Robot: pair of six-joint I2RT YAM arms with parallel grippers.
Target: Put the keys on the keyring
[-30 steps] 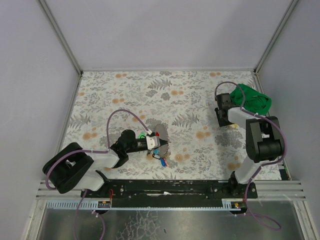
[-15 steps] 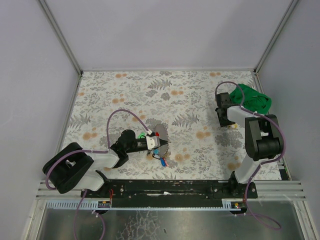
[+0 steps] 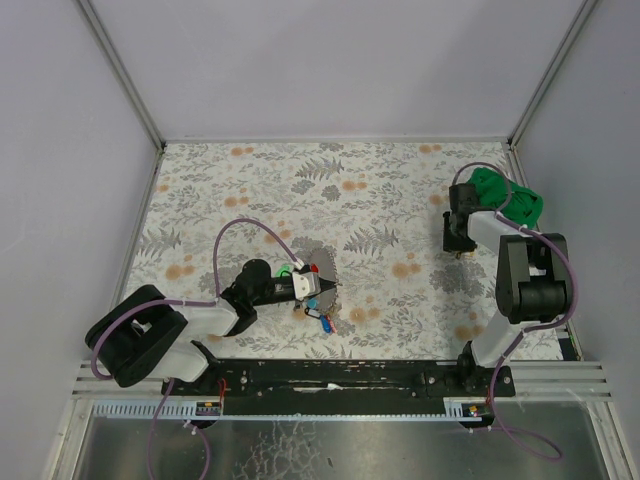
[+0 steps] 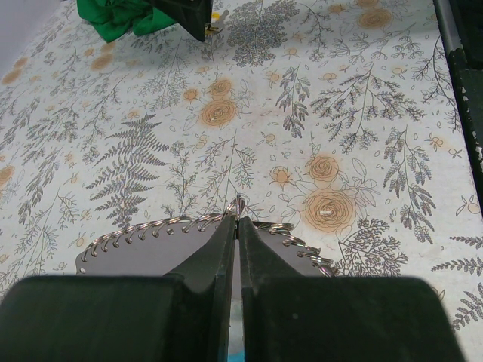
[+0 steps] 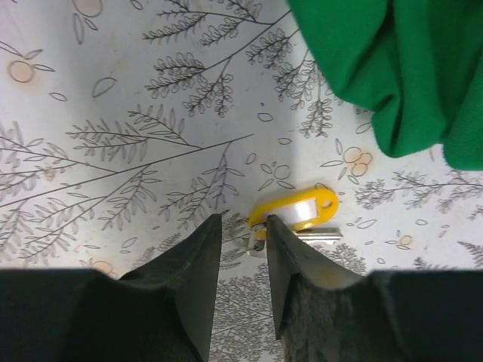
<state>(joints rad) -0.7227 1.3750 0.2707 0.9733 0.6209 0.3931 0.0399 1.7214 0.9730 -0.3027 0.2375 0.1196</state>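
Note:
A yellow key tag (image 5: 296, 211) lies flat on the floral mat, with a metal key blade (image 5: 318, 235) under it and a small ring (image 5: 255, 243) at its left end. My right gripper (image 5: 243, 222) is open low over that ring, its right finger touching the tag's end. My left gripper (image 4: 238, 220) is shut on the thin wire keyring (image 4: 239, 202) at the edge of a grey patch (image 4: 143, 245). In the top view a green key cap (image 3: 285, 270) lies beside the left gripper (image 3: 326, 288), with red (image 3: 315, 268) and blue (image 3: 325, 322) pieces close by.
A crumpled green cloth (image 3: 505, 195) lies at the back right, just beyond the right gripper (image 3: 455, 245), and fills the upper right of the right wrist view (image 5: 400, 68). Grey walls enclose the mat on three sides. A black rail (image 3: 330, 372) runs along the near edge.
The right arm has shifted to the right, closer to the green cloth, and its wrist has turned. The left arm has not moved.

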